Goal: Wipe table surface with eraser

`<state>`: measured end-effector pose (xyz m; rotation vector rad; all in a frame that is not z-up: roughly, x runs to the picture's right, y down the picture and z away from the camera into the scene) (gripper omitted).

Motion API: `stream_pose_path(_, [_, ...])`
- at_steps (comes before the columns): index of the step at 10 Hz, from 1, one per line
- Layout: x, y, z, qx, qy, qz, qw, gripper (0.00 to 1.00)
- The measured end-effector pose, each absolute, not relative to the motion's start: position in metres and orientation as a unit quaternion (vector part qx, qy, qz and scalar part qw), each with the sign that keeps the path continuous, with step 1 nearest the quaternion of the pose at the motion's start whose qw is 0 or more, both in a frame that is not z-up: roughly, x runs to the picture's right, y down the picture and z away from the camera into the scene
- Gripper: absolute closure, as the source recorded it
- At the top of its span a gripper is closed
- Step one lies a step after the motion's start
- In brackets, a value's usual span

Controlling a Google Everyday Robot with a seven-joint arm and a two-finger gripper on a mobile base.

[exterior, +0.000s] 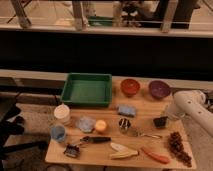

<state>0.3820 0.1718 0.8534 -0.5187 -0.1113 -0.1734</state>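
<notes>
The table surface [107, 116] is a light tan wooden top with many small items on it. The eraser [160, 121] is a small blackish block on the right part of the table, right of the small metal cup [124, 123]. My gripper [166, 117] is at the end of the white arm [190, 104], which reaches in from the right. The gripper is low over the table, right at the eraser. I cannot tell whether it holds the eraser.
A green tray [87, 89] stands at the back left, with an orange bowl [130, 87] and a purple bowl [159, 89] to its right. A light-blue sponge [126, 110], a black-handled brush [95, 140], a white cup [62, 113], a blue cup [58, 132] and a brown cluster [177, 145] lie around.
</notes>
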Motion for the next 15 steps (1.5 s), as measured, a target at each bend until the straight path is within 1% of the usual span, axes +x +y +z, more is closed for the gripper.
stream_pose_path(2, [0.393, 0.161, 0.864, -0.257, -0.042, -0.072, 0.963, 0.97])
stream_pose_path(5, [0.395, 0.136, 0.897, -0.261, -0.028, -0.061, 0.963, 0.97])
stream_pose_path(8, [0.366, 0.114, 0.917, -0.261, -0.025, -0.069, 0.963, 0.97])
stream_pose_path(10, [0.339, 0.111, 0.915, -0.262, -0.032, -0.082, 0.961, 0.97])
stream_pose_path(12, [0.328, 0.117, 0.910, -0.265, -0.039, -0.090, 0.959, 0.97])
stream_pose_path(15, [0.333, 0.150, 0.890, -0.278, -0.048, -0.092, 0.955, 0.97])
